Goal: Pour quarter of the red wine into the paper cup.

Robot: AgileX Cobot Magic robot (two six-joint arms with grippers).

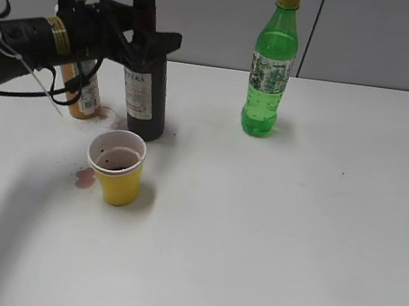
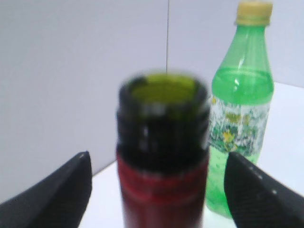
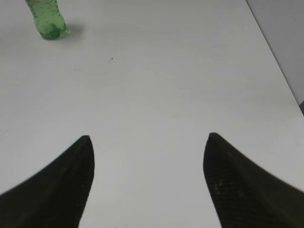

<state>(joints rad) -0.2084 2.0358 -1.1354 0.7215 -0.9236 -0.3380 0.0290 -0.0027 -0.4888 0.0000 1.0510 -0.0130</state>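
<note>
Up at the back left of the white table (image 1: 312,252), the wine bottle (image 1: 145,84) stands upright with its mouth uncapped, and the left gripper (image 1: 148,37) sits around its neck with both fingers spread; in the left wrist view there is clear air between each dark finger (image 2: 57,190) and the maroon band on the neck, so nothing is clamped. Just in front of the bottle, nearer the table's front edge, the yellow paper cup (image 1: 117,167) stands upright with a dark pool of red wine (image 1: 116,160) in its bottom. A small reddish spill (image 1: 84,177) stains the tabletop at the cup's left side, touching its base. Behind the arm, the orange juice bottle (image 1: 83,94) stands close to the wine bottle's left, partly hidden by cables. The green soda bottle (image 1: 272,63) stands well apart to the right, near the back edge where the table meets the grey wall (image 1: 374,32). From the soda bottle rightward and forward the surface lies bare. The right gripper (image 3: 149,185) hangs over that bare stretch with its jaws apart and nothing between them, the table's right edge (image 3: 278,71) running diagonally beside it.
</note>
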